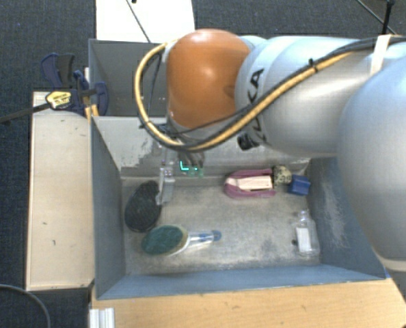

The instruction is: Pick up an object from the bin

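My gripper (166,185) hangs below the orange wrist cover at the bin's left side, with one metal finger showing just right of a dark round pad (142,206). The pad lies against the left wall, and the finger's tip is at its upper right edge. In front of it lies a brush with a dark green round head and a clear handle (176,240). Nothing shows between the fingers.
A purple and pink oblong thing (249,184) lies at the back wall, with a small blue block (299,185) to its right. A small clear bottle (303,234) stands near the right wall. The arm covers the bin's upper right.
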Available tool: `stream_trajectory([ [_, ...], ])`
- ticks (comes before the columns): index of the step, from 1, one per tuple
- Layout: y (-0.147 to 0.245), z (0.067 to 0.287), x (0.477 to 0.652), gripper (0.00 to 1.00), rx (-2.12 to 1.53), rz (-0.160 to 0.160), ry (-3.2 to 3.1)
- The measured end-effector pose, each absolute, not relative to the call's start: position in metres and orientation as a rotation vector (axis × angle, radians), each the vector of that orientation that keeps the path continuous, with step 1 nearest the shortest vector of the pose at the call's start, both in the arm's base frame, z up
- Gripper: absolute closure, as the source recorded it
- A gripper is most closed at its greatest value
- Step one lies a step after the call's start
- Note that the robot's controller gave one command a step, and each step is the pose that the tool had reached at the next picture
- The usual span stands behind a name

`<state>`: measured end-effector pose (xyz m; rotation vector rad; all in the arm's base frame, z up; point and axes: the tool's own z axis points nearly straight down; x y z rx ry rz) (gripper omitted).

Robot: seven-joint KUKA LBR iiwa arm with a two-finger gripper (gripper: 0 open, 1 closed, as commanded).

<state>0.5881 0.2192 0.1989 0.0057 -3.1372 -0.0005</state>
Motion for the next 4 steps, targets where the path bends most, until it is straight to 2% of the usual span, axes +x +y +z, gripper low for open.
stream_trajectory([
  [1, 0.214, 0.121, 0.558, 0.00, 0.973, -0.001, -2.985],
  [2, 0.216, 0.075, 0.589, 0.00, 1.421, -0.002, -2.827],
  [3, 0.215, 0.075, 0.588, 1.00, 1.411, -0.001, -2.825],
  [4, 0.229, 0.220, 0.584, 1.00, 1.440, 0.000, -2.805],
])
